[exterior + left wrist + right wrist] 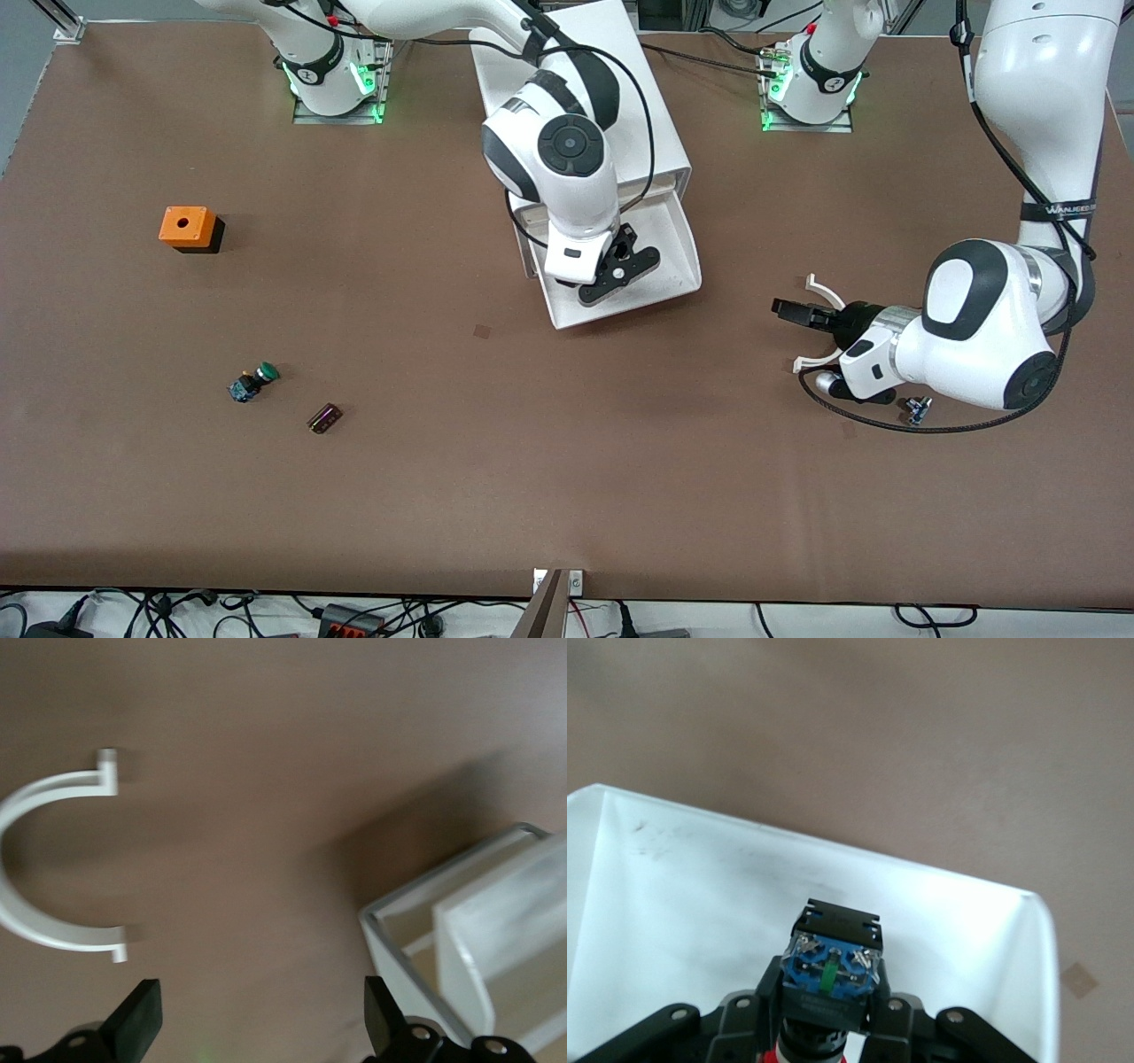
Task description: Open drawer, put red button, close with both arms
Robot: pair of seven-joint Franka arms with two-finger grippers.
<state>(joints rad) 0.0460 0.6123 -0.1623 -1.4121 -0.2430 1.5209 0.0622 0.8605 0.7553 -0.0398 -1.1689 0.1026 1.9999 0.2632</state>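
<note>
Hovering over the pulled-out white drawer, with the right gripper clamped on the red button, blue and black body up and red cap down between the fingers. Hanging well above bare table toward the left arm's end, with the left gripper spread wide and holding nothing, white curved fingers pointing toward the drawer. Lying well apart toward the right arm's end: orange box, green-capped switch, small dark block.
</note>
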